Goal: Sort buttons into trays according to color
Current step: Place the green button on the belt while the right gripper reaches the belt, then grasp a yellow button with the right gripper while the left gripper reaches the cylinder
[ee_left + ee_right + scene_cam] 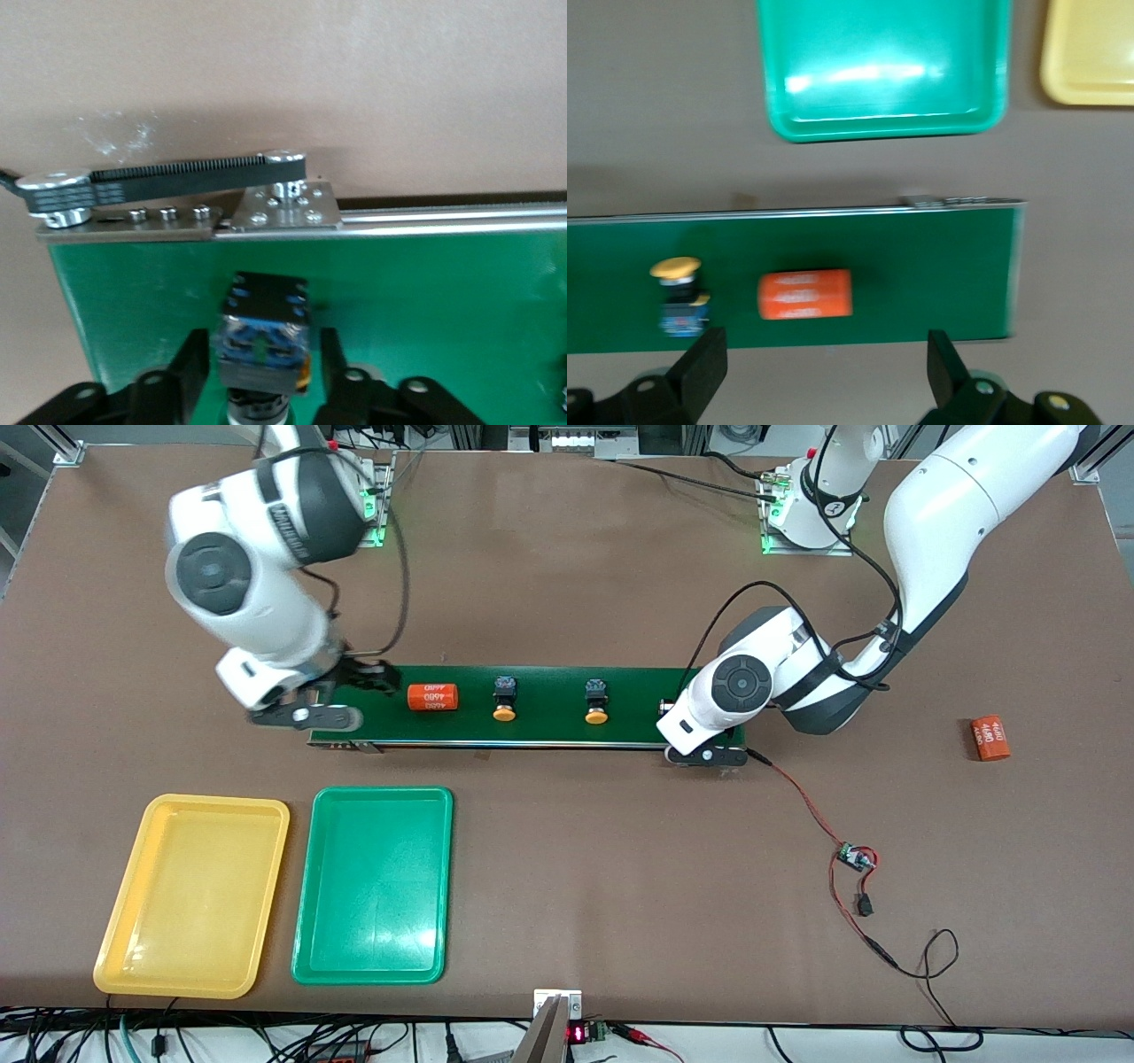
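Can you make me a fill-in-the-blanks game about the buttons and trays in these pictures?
1. Both trays, the yellow tray and the green tray, hold ____ buttons.
2. The two buttons in the middle of the belt have ____ caps.
3. Between those buttons and the right gripper lies an ____ cylinder.
4. The left gripper has its jaws on either side of a ____.

Missing words: no; yellow; orange; button

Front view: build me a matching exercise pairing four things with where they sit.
Things:
1. orange cylinder
2. green tray
3. left tool
4. right tool

Places:
A. astride a button at the left arm's belt end
B. beside the yellow tray
C. lying on the belt
D. over the right arm's belt end

Pairs: 1-C, 2-B, 3-A, 4-D
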